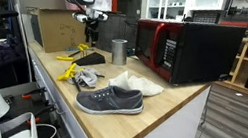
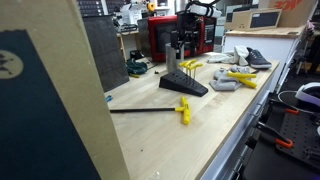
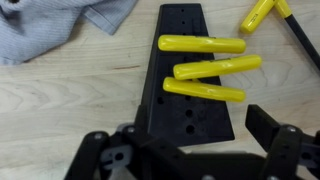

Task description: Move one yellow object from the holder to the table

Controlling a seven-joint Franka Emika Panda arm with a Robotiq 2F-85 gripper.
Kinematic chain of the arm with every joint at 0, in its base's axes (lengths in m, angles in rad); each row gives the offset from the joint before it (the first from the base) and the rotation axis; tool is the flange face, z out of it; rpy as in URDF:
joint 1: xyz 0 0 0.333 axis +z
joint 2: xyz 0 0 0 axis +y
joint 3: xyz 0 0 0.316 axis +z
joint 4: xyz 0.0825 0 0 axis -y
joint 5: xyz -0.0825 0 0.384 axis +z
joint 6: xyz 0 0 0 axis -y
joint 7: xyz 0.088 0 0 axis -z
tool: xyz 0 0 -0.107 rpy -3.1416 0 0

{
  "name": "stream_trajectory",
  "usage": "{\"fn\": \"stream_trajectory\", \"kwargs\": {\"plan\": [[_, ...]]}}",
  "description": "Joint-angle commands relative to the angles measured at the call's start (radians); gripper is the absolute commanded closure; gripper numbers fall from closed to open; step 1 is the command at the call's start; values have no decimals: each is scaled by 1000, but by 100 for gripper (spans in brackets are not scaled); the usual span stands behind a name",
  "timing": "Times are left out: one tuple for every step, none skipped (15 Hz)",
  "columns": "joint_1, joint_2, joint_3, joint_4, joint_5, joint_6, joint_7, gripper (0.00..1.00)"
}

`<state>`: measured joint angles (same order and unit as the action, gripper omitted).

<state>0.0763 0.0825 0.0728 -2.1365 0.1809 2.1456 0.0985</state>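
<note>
In an exterior view, dark two-fingered gripper (image 1: 92, 32) poised over low black tray-like holder (image 1: 89, 59) on long light wooden butcher-block table (image 1: 124, 130), beside shiny metal cup (image 1: 119, 51). In an exterior view, holder (image 2: 183, 84) directly beneath gripper (image 2: 177, 55); yellow-handled black-shafted tool (image 2: 184, 110) lying apart on the wood. Wrist view: three yellow cylindrical handles (image 3: 204, 91) side by side across holder (image 3: 190, 115), fingers (image 3: 100, 155) spread wide, gripping nothing.
</note>
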Motion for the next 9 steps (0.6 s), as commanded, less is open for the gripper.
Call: {"fn": "stream_trajectory", "kwargs": {"plan": [[4,31,8,38,16,-37,-15,0],[7,35,9,39,13,-39,-14,0],[9,38,9,39,11,-40,-13,0],[11,39,9,38,8,-42,-10,0],[12,41,9,39,6,-45,-7,0],[12,43,9,41,-3,-51,3,0],[13,44,8,42,-10,-56,12,0],[13,42,7,40,-16,-59,14,0],[13,40,7,38,-20,-62,17,0]]}}
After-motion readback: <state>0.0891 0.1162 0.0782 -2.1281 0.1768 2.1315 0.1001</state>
